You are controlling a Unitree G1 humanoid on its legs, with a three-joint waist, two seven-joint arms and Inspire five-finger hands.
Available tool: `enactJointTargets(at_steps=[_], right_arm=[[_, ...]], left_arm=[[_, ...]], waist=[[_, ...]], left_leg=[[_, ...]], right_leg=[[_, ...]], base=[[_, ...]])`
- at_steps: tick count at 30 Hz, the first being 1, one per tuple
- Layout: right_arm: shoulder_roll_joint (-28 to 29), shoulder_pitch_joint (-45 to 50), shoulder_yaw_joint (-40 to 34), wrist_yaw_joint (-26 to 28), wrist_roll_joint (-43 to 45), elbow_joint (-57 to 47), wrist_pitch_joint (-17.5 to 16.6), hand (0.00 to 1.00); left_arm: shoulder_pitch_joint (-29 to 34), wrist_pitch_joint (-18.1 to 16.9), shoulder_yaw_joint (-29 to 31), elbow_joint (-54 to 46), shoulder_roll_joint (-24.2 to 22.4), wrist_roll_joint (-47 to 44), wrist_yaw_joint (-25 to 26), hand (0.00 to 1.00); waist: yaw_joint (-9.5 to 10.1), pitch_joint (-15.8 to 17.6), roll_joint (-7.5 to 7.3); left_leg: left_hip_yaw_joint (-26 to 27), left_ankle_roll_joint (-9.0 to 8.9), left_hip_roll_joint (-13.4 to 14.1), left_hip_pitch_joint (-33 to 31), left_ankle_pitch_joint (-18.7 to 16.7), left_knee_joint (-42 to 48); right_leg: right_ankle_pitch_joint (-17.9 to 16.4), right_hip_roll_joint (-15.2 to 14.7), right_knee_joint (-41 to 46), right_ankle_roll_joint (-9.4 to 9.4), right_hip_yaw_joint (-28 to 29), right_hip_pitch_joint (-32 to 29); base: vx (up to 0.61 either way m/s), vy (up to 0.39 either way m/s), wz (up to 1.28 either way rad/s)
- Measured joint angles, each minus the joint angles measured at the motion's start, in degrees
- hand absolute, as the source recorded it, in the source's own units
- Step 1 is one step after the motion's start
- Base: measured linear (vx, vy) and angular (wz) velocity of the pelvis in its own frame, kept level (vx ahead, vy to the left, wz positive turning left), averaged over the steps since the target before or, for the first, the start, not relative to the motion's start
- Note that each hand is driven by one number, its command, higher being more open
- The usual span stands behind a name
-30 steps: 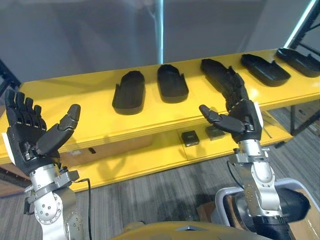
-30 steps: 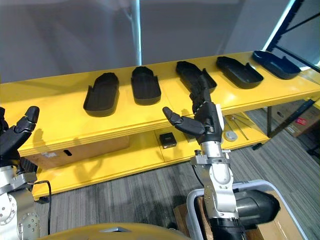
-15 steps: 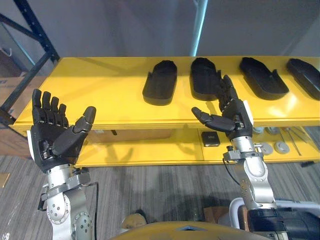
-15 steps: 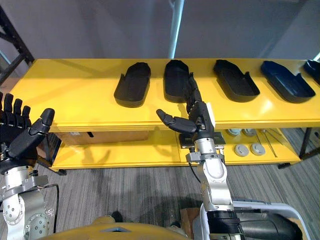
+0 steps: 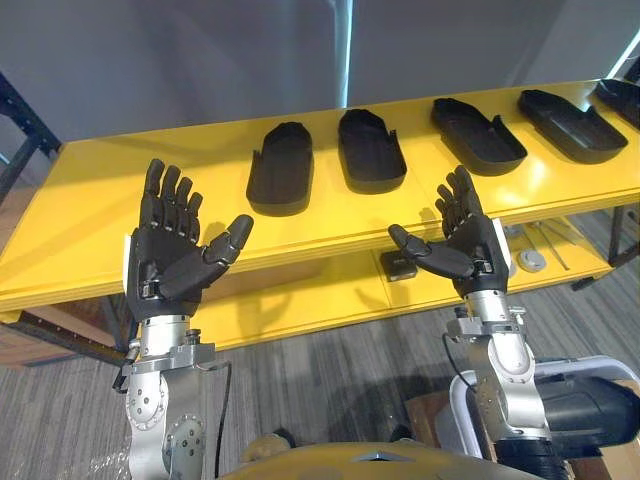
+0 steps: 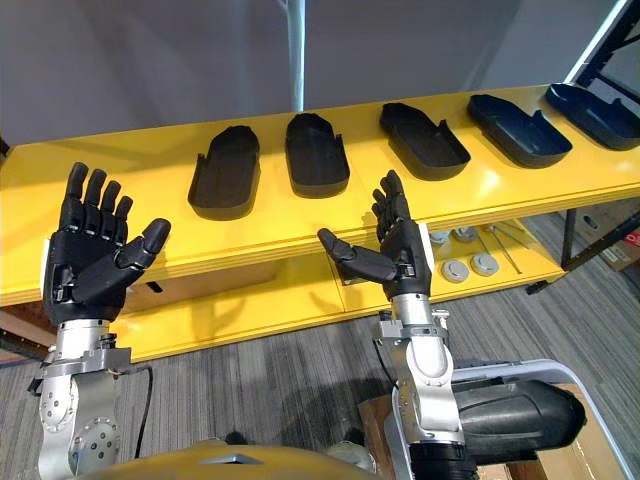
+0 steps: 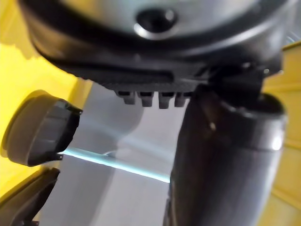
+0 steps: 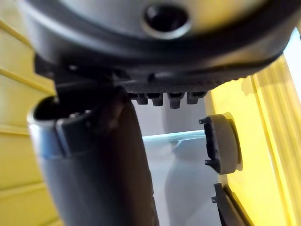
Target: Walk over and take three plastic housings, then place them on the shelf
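Several black plastic housings lie in a row on the yellow shelf top (image 5: 90, 200): one (image 5: 281, 167) left of centre, one (image 5: 371, 150) beside it, and others (image 5: 478, 135) (image 5: 564, 110) further right. My left hand (image 5: 170, 255) is raised in front of the shelf edge, palm up, fingers straight, holding nothing. My right hand (image 5: 465, 245) is also raised, open and empty, below the two middle housings. Both hands stand short of the housings. In the left wrist view, a housing's end (image 7: 40, 129) shows past the thumb (image 7: 221, 165). The right wrist view has one (image 8: 223, 143) too.
The lower yellow shelf (image 5: 300, 300) carries a small black box (image 5: 400, 265), round grey discs (image 6: 455, 270) and thin metal tools (image 6: 500, 245). A white-rimmed bin (image 5: 455, 400) with a dark object stands at my lower right. A dark rack post (image 5: 20, 110) rises at the left.
The whole picture has shifted, so the camera moved and the shelf now looks slanted. Both hands stay raised, open and empty; the left one now shows closer to the middle.
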Motion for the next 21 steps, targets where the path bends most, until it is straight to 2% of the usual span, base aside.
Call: enactJointTargets(at_steps=[5,9,17,21], right_arm=[[0.03,1.65,0.02,0.35,-0.03,-3.53,0.00,1.00],[0.04,1.65,0.41,0.92,-0.09,-3.53,0.10,1.00],[-0.21,1.68,3.30,4.69,-1.12,-3.53,0.49,1.00],[-0.32,1.67,6.01,4.74,-2.33,-3.52,1.65,1.00]], left_arm=[[-0.01,0.10,0.06,0.68,0.00,0.03,3.13,1.00],[0.07,0.83,0.16,0.76,0.00,0.20,3.53,1.00],[0.68,2.45,0.10,0.82,-0.01,2.20,1.86,1.00],[0.66,5.68,-1.11,1.61,0.58,3.01,-2.11,1.00]], waist=[[-0.05,-0.07,-0.12],[0.00,-0.15,-0.25],[0.01,-0.64,-0.54],[0.18,-1.69,-0.76]], left_leg=[[0.36,-0.25,-0.13,1.02,0.35,-1.98],[-0.01,-0.23,-0.41,0.99,1.00,-3.11],[-0.85,-0.22,-0.56,0.94,1.78,-4.33],[-1.12,-0.17,-1.07,0.95,1.94,-4.84]], right_leg=[[0.00,-0.03,-0.13,0.01,-0.02,0.14],[0.03,-0.01,-0.46,0.05,-0.27,0.10],[0.04,0.18,-0.67,0.07,-1.58,0.21],[0.04,0.09,-0.67,0.06,-1.63,0.18]], base=[[0.00,0.001,-0.01],[0.00,0.000,0.05],[0.01,0.000,0.06],[0.01,0.009,0.03]])
